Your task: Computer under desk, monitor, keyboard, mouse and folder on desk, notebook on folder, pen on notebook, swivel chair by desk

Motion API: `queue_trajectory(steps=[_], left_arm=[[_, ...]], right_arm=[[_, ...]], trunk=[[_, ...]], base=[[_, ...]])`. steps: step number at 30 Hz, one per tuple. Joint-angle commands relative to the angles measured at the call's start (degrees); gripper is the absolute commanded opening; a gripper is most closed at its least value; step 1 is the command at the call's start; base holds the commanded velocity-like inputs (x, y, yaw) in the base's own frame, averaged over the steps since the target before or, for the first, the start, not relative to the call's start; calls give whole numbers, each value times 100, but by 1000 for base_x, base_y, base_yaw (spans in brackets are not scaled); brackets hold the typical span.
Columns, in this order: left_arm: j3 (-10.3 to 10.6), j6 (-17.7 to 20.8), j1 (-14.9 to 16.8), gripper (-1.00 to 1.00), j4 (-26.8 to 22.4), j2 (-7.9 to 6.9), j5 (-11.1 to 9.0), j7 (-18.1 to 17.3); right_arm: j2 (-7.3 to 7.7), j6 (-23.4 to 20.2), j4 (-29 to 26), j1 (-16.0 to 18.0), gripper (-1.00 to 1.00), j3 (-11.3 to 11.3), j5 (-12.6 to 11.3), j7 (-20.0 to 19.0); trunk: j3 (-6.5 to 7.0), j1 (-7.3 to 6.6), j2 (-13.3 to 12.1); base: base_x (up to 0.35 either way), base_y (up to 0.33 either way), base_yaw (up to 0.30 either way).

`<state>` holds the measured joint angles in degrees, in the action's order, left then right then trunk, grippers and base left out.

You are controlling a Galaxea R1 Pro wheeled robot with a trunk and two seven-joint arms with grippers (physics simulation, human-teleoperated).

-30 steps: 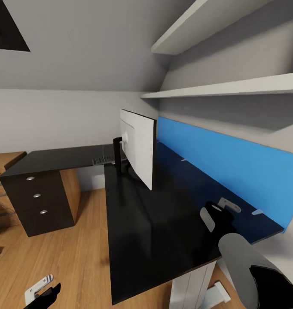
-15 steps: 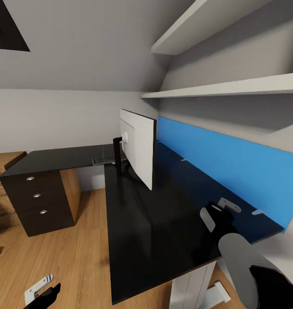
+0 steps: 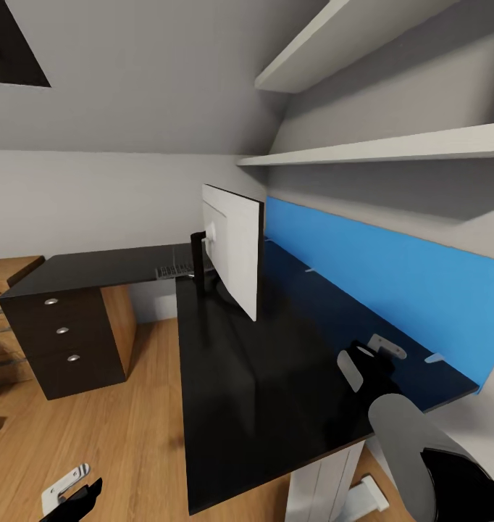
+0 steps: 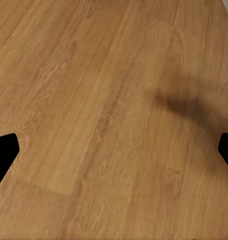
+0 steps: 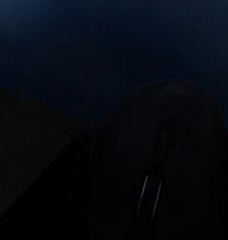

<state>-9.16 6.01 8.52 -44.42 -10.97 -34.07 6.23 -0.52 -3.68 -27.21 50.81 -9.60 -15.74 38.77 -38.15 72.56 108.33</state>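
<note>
Nothing is shifting: right tool (image 3: 370,362) is hovering over the glossy black L-shaped bench (image 3: 276,377), grip indiscernible; rounded black mouse (image 5: 161,165) is lying beneath it.

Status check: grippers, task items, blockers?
Left gripper open over the floor. Right gripper above the desk near the blue panel, grip unclear; dark rounded shape, likely the mouse, close before its camera. Monitor and keyboard on desk.

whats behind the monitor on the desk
A dark keyboard lies on the desk just beyond the monitor, partly hidden by its stand. Anything else there is covered by the panel.
</note>
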Motion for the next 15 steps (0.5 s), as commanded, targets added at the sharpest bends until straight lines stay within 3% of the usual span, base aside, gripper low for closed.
queue_trajectory(steps=[1,7,15], left_arm=[[2,28,0,100,-14,-1,-52,24],[2,24,0,100,-14,4,-48,19],[2,23,0,100,-14,-1,-47,9]], right_arm=[[-5,-28,49,-1,-100,-51,-105,8],[-2,-28,45,-1,-100,-51,-99,8],[-1,-52,18,-1,-100,-59,-103,8]], trunk=[[-7,0,2],[-7,0,2],[136,-176,-319]], base=[[0,0,0],[0,0,0],[0,0,0]])
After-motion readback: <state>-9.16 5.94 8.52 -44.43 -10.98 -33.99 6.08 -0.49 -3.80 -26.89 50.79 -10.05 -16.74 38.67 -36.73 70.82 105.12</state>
